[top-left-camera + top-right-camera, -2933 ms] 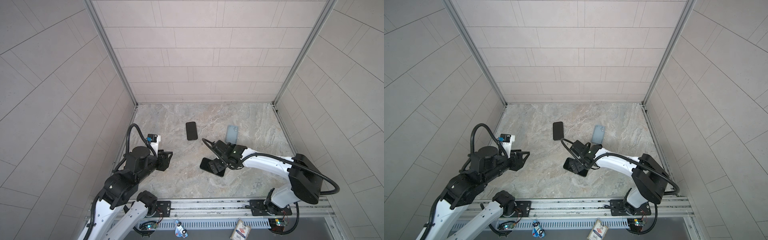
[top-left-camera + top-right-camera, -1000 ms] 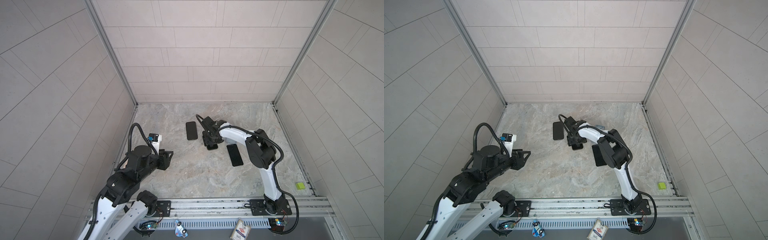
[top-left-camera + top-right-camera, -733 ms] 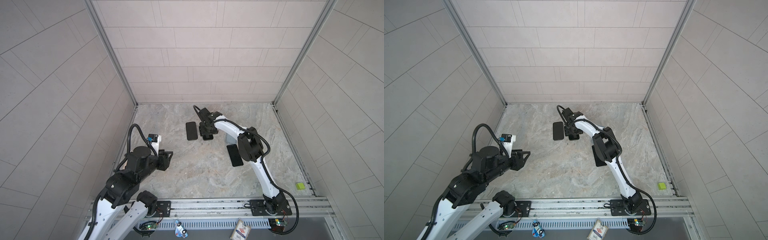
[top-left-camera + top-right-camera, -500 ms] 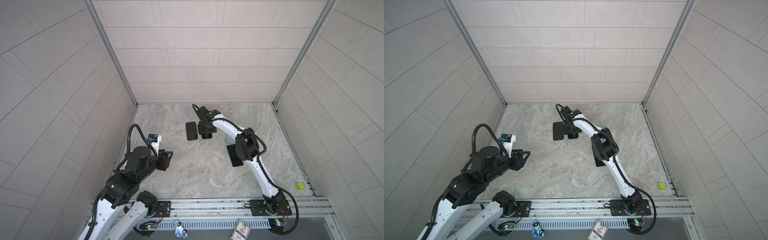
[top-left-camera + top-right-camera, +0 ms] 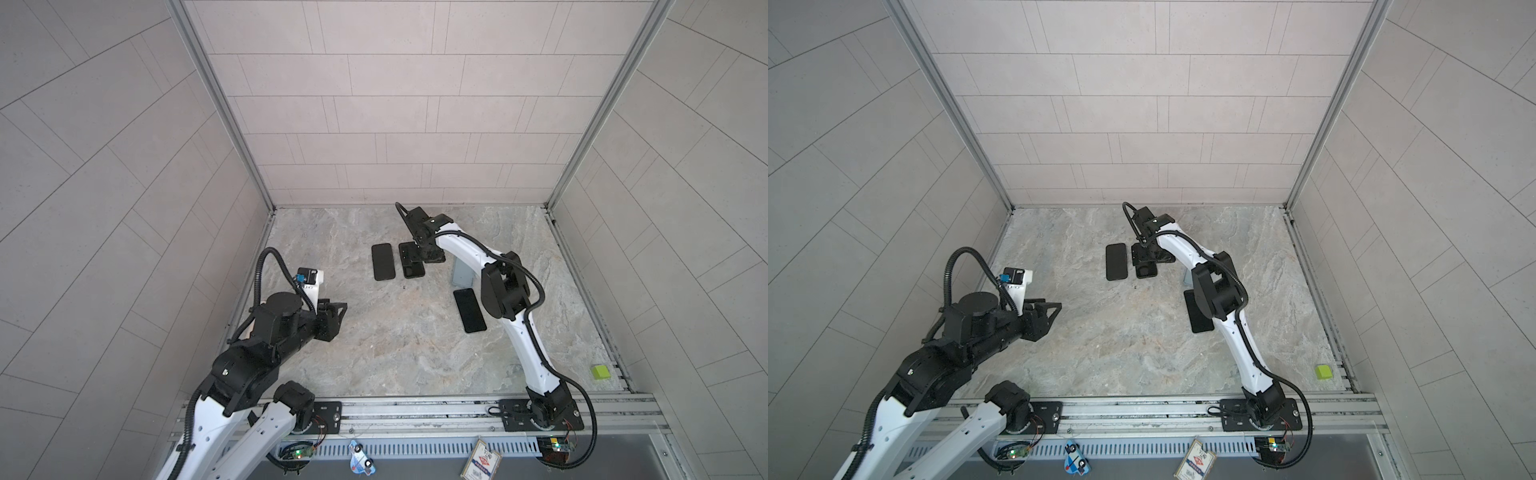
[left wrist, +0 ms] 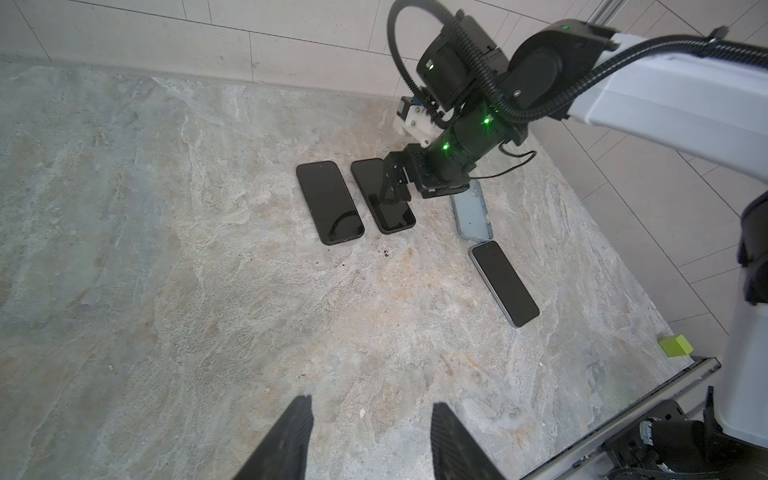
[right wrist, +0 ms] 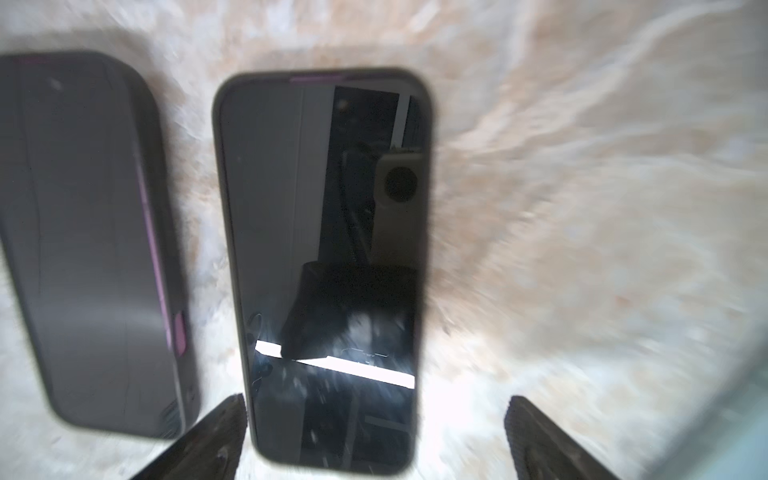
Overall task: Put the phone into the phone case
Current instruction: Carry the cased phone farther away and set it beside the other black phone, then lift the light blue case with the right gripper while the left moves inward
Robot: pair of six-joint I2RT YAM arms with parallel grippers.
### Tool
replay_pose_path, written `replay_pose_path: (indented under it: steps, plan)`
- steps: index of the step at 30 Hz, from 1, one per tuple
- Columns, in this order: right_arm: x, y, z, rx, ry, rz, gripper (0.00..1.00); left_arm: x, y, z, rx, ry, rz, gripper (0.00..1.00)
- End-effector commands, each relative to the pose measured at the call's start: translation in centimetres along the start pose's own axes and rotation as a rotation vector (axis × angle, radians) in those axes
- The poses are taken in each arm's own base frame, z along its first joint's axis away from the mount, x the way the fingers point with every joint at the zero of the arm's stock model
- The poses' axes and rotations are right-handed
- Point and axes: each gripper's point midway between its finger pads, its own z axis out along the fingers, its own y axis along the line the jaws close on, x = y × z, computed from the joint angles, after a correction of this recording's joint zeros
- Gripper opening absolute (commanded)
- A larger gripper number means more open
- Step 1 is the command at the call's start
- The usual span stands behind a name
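Your left gripper (image 6: 370, 405) hangs at about 8 o'clock on the table (image 5: 332, 232). Its jaws are partly apart with nothing between them, and it is well away from every phone.

Moving right in both top views, a dark slab (image 5: 382, 262) lies flat with its long axis roughly 12 to 6. You can't tell from these frames whether it is a bare phone or one already cased.

Just beside it and parallel, but not touching, lies the middle phone (image 5: 413, 271), screen up. Your right gripper (image 7: 376, 399) sits low over this phone's 12 o'clock end. The jaws are spread wide, one finger close to the phone's edge and the other well clear, so nothing is held.

The blue-grey case (image 6: 471, 212) lies open side up at about 4 o'clock from that gripper. It is partly hidden by the right arm in the top views, and its long axis also runs near 12 to 6.

A third phone (image 5: 469, 309) lies just past the case's 6 o'clock end, angled toward 5. A green block (image 5: 600, 371) sits far off by the 4 o'clock edge.

The right arm is clearly the nearer one. I'd judge the third phone, lying end to end with the case, to be the natural candidate to go into it. The short carry is toward 12, keeping the long axes aligned.
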Motion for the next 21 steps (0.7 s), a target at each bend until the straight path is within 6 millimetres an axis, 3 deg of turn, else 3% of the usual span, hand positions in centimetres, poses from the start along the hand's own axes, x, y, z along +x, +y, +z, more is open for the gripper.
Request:
replay_pose_path:
  steps: [1,6,11,13,17,21]
  plan:
    - [-2.5,-3.0,-6.4,-0.018,-0.12,0.045,0.98,-0.3,0.0,0.0,0.003,-0.018,0.008,0.52]
    - [0.3,-10.4,-6.4,0.083,-0.073,0.127,0.88,-0.3,0.0,0.0,0.0,-0.019,0.008,0.52]
    - [3.8,-14.8,-4.8,0.145,-0.008,0.188,0.62,-0.2,0.0,0.0,0.007,-0.016,0.007,0.52]
    - [4.8,-15.8,-4.1,0.165,0.007,0.206,0.57,-0.2,-0.1,0.1,0.007,-0.013,0.008,0.52]
    - [5.9,-16.4,-2.8,0.17,0.037,0.225,0.38,-0.1,0.0,0.2,0.003,-0.006,0.007,0.52]
    - [6.5,-16.4,-1.6,0.165,0.062,0.233,0.32,-0.1,0.0,0.3,0.002,-0.006,0.007,0.52]
